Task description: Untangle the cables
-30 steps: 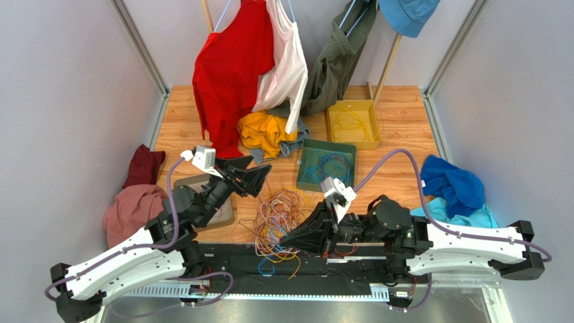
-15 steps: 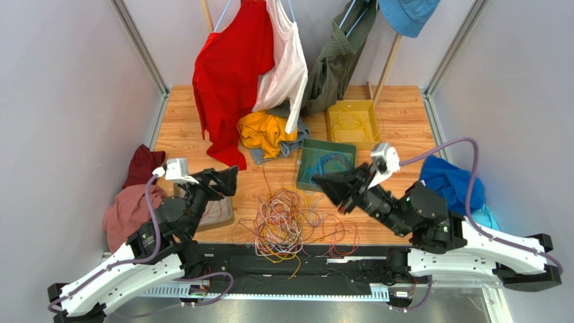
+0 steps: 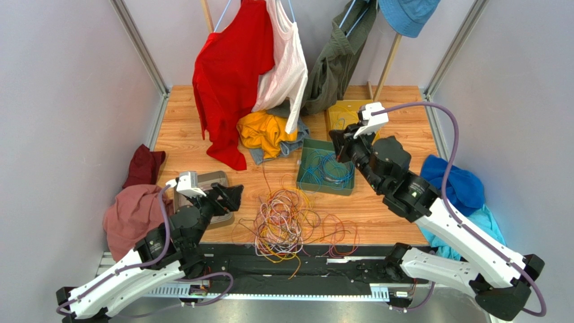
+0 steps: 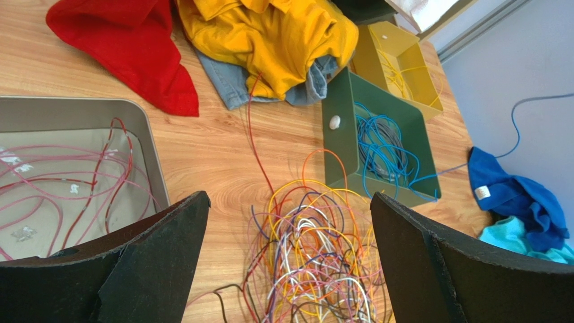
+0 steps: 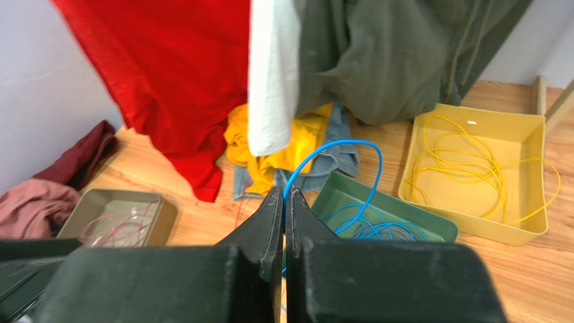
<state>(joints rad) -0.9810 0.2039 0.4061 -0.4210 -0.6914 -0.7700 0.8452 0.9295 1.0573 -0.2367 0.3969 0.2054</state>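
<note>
The cables lie as a tangled mass of orange, purple, white, yellow and red wires on the wood near the front edge. They also show in the left wrist view. My left gripper is open and empty, hovering just left of the mass, its jaws wide apart. My right gripper is raised above the green tray, shut on a blue cable. This cable arcs down into the tray onto other blue cables.
A yellow tray with yellow wires stands behind the green one. A grey tray with red wires lies at the left. Hanging red, white and olive clothes and a yellow garment crowd the back. Cloths lie at both sides.
My right arm has swung back from the pile to above the green tray, carrying the blue cable. My left arm has drawn back toward the near left, still open.
</note>
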